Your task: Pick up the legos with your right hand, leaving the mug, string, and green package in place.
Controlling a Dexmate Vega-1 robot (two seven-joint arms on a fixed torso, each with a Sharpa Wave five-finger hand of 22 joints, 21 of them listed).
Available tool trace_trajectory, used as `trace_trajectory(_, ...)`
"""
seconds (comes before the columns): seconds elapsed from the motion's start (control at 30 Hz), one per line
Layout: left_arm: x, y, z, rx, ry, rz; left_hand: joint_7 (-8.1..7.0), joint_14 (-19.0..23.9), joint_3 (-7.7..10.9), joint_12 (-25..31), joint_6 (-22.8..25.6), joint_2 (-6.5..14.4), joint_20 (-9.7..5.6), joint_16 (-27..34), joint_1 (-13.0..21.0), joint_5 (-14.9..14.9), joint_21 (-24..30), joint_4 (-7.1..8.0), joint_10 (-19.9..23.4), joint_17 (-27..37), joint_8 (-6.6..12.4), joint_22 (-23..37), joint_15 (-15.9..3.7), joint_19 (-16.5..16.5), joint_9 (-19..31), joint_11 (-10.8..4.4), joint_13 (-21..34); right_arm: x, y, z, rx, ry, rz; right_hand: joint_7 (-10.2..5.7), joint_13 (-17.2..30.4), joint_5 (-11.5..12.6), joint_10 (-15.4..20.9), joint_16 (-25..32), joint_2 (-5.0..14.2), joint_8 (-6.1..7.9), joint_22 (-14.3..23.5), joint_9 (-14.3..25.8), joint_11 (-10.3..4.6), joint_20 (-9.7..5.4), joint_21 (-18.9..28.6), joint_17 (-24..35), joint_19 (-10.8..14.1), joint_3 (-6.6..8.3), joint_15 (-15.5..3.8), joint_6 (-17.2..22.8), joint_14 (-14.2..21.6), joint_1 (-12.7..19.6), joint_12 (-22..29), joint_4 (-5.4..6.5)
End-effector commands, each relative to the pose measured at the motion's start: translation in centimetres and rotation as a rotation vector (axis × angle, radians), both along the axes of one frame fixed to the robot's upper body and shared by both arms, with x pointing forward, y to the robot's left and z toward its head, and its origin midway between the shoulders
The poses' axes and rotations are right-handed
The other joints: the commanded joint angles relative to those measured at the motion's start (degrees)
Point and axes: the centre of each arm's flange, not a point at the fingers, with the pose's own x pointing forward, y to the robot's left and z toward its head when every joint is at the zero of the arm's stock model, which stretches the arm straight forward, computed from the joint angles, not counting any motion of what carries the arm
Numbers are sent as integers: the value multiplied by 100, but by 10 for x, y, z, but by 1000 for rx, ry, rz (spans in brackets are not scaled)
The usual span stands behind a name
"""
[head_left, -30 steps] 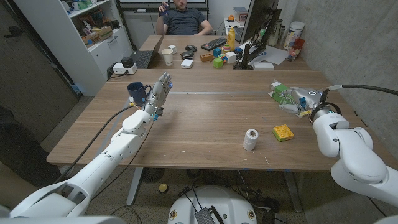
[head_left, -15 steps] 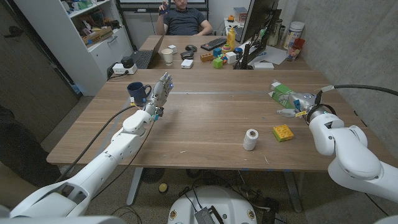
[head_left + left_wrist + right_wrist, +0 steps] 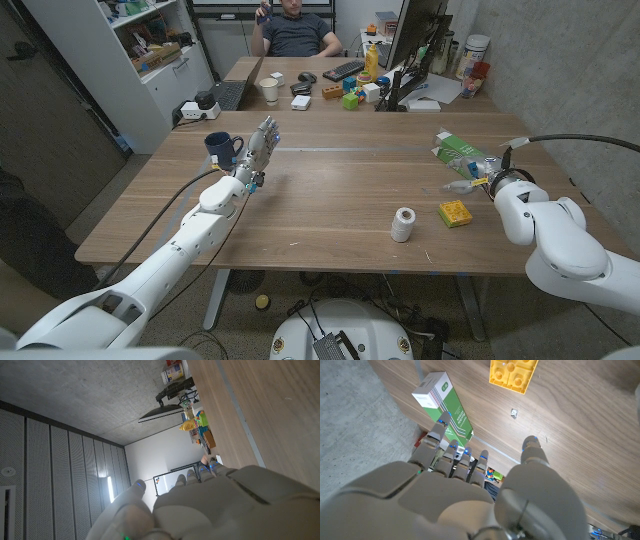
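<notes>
head view: the right hand [image 3: 478,178] has slid from over the green cardboard package [image 3: 458,152] toward the flat yellow lego block [image 3: 455,213] on the wooden bench [image 3: 330,200]. its fingers [image 3: 451,450] are open and empty.

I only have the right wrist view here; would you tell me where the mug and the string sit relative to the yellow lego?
Observer: The string spool stands upright on the robot's left of the yellow lego, apart from it.
Operator: And the mug?
Observer: The dark blue mug is across the table, just beyond the left hand.
Operator: Is that hand holding it?
Observer: No, its fingers are apart and reach forward, holding nothing.
Operator: Where is my right hand overall?
Observer: The right hand hangs between the green package and the lego.
</notes>
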Motion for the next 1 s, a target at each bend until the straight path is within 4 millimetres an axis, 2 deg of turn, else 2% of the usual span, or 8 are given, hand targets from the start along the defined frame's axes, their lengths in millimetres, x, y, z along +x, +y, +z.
trace_trajectory(0.03,4,-1,2,3,2,-2,30,-1425,-28,39,-257,649,-73,50,-27,31,44,-15,-935,10,2,33,8,-746,8,-10,24,9,0,-11,20,94,-12,-10,24,38,-59,-26,-34,20,2,33,-9,-23,1,14,26,-26,33,38,1,60,-27,-4)
trace_trajectory(0.23,5,-1,3,3,1,-4,32,-1429,-34,40,-262,649,-73,48,-28,33,45,-14,-934,10,1,33,6,-746,9,-13,25,12,0,-17,24,135,-29,-7,27,60,-85,-39,-75,55,2,39,13,2,-22,17,-43,-70,67,117,-45,105,-28,7)
trace_trajectory(0.6,7,1,4,3,-2,-5,30,-1425,-43,41,-263,651,-73,50,-27,36,47,-14,-933,10,2,33,6,-741,9,-7,25,18,4,-28,29,197,-46,-8,31,97,-146,-36,-208,9,3,42,23,36,-26,23,-109,-188,113,-17,-61,132,-34,25)
trace_trajectory(1.0,8,2,5,5,-1,-6,29,-1417,-53,42,-263,653,-72,53,-26,39,49,-15,-933,10,4,33,10,-737,9,-10,24,21,7,-38,46,230,-70,-12,34,131,-173,-29,-240,13,4,46,47,60,-18,27,-120,-245,140,-40,-60,175,-30,40)
